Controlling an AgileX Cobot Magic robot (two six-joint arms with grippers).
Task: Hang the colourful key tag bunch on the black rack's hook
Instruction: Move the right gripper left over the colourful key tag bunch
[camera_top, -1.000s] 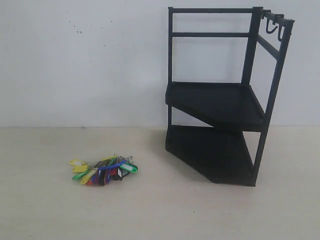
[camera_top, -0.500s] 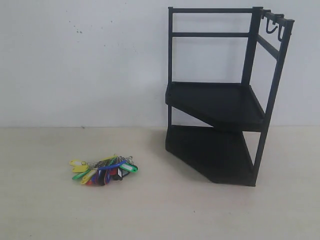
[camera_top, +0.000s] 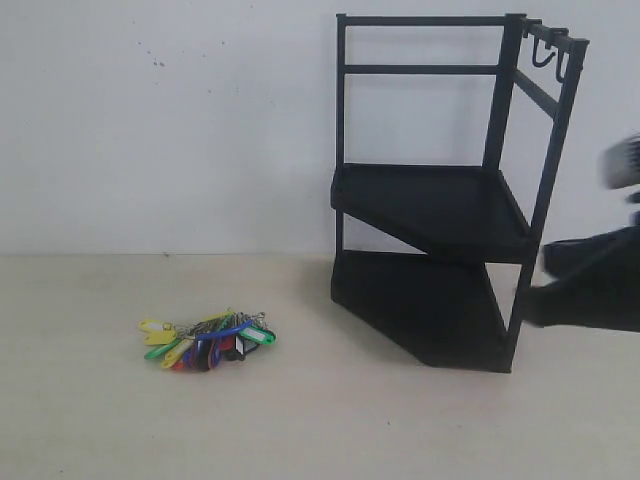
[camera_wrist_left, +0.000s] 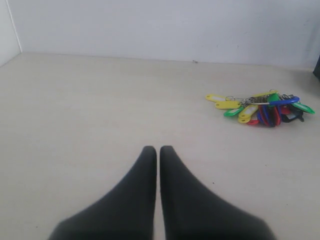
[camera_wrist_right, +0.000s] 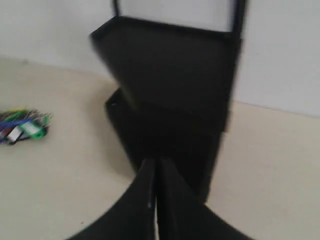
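The colourful key tag bunch lies flat on the beige table, left of the black rack. Small hooks hang from the rack's top right rail. My right gripper comes in blurred at the right edge, close to the rack's front right post. In the right wrist view the right gripper is shut and empty, facing the rack, with the bunch far off to one side. My left gripper is shut on nothing, and the bunch lies well beyond it.
A pale wall stands behind the table. The beige tabletop stretches in front of the rack and around the bunch. The left arm does not show in the exterior view.
My right arm has entered the exterior view from the right edge, beside the rack. The key tag bunch and the rack have stayed put.
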